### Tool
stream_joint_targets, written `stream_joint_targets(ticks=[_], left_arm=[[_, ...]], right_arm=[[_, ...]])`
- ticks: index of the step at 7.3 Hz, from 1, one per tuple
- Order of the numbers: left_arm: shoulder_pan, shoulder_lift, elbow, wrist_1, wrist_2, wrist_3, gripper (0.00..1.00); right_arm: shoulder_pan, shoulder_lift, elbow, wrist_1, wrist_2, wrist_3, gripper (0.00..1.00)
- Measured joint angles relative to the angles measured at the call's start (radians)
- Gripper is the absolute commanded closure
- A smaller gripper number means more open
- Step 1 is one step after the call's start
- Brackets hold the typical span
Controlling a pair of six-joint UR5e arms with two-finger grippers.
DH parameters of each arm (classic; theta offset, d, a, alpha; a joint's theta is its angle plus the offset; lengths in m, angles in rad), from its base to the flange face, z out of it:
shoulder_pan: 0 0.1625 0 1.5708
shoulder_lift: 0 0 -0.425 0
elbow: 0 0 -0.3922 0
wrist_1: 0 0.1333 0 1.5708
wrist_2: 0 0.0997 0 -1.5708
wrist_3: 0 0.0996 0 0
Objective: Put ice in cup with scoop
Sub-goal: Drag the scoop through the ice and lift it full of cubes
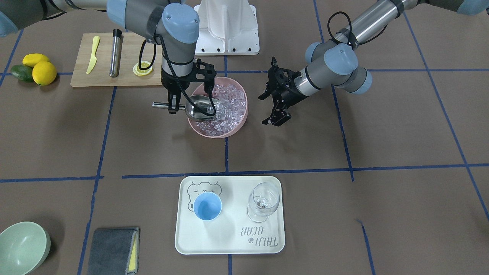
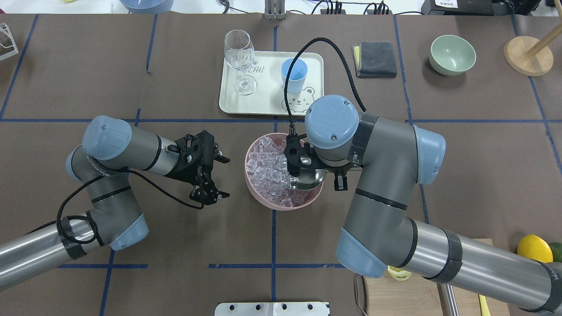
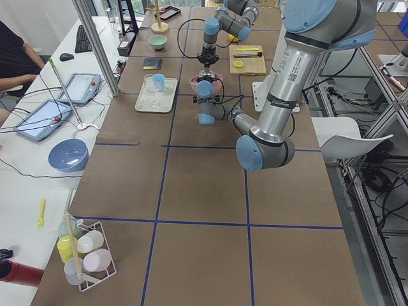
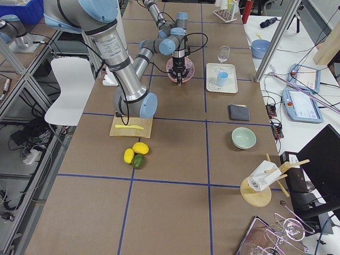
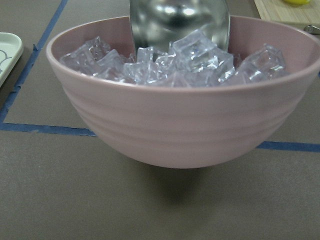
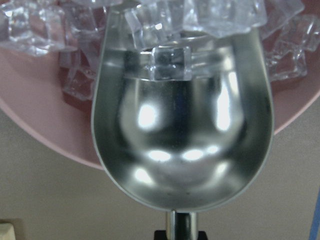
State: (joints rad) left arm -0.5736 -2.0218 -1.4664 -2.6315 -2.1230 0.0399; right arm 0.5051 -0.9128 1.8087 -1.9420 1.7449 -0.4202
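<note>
A pink bowl (image 1: 217, 133) at the table's middle is full of clear ice cubes (image 1: 229, 101). My right gripper (image 1: 172, 105) is shut on the rod handle of the steel scoop (image 1: 200, 109), whose trough lies tilted into the ice at the bowl's edge. In the right wrist view the scoop (image 6: 182, 150) has one ice cube (image 6: 170, 62) at its mouth. My left gripper (image 1: 277, 103) is open and empty beside the bowl, apart from it. The light-blue cup (image 1: 207, 206) stands empty on a white tray (image 1: 229, 244).
A clear wine glass (image 1: 263, 200) stands on the tray beside the cup. A wooden board (image 1: 126, 76) with a yellow knife, a steel cylinder and a lemon slice lies behind my right arm. A green bowl (image 1: 23, 248) and a grey cloth (image 1: 112, 250) lie near the tray.
</note>
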Motion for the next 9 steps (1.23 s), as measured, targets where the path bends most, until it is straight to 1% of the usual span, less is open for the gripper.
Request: stream_joint_targets(ticks=[4, 9], left_arm=[[0.0, 0.0, -0.001, -0.001, 0.001, 0.0, 0.0], [-0.001, 0.0, -0.011, 0.001, 0.002, -0.001, 0.0]], right_arm=[[0.031, -0.029, 0.026, 0.075, 0.073, 0.001, 1.0], [0.067, -0.048, 0.035, 0.145, 0.176, 0.008, 1.0]])
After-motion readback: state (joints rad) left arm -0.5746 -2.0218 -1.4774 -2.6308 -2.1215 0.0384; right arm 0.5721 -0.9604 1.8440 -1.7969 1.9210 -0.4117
